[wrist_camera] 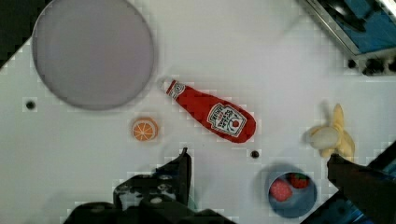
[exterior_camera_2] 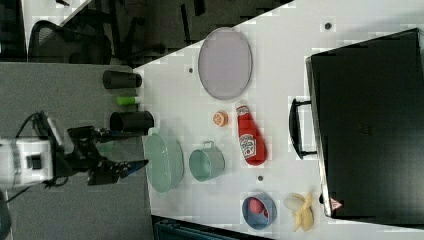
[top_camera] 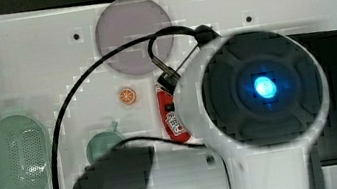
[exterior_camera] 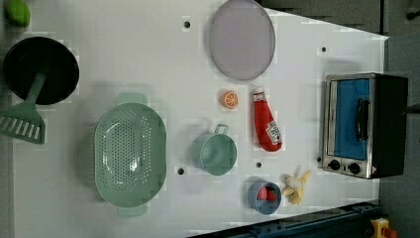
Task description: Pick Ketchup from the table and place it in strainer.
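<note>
Ketchup (exterior_camera: 266, 125) lies flat on your table (exterior_camera: 124, 59), between the grey plate (exterior_camera: 241, 38) and toaster oven (exterior_camera: 364, 124), well apart from the strainer (exterior_camera: 130, 154); jaws spread wide, holding nothing.

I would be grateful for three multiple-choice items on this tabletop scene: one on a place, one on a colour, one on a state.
1. In the left view, what lies between the Ketchup and the strainer?
A. the toaster oven
B. the green cup
C. the banana

2. What colour is the small bowl holding the strawberries?
A. blue
B. yellow
C. black

3. How is the Ketchup placed?
A. standing upright in the strainer
B. held up by the gripper
C. lying flat on the table

Key: 1 B, the green cup sits between them; 2 A, its rim is blue; 3 C, it lies on its side on the table, untouched.
</note>
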`<action>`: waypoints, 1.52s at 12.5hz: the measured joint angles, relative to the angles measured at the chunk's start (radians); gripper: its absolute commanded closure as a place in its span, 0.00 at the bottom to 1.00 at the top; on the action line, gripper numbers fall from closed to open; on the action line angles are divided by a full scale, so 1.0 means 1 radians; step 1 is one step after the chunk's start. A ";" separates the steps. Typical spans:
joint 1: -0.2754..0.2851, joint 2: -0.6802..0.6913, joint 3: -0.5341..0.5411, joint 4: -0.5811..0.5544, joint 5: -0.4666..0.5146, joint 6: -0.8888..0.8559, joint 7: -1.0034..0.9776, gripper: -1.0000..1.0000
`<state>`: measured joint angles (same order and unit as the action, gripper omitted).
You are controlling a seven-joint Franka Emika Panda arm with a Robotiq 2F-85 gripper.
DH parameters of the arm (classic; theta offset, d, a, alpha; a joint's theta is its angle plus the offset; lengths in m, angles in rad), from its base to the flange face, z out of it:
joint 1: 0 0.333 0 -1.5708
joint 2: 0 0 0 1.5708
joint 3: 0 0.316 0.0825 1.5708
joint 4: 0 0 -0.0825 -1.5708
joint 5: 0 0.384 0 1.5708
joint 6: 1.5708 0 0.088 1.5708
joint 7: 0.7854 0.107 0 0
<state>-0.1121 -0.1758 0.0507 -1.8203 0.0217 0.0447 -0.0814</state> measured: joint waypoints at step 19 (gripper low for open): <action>0.016 0.402 0.036 -0.506 -0.080 0.820 -0.781 0.00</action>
<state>-0.0966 0.2260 0.0865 -2.3262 -0.0583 0.8643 -0.8628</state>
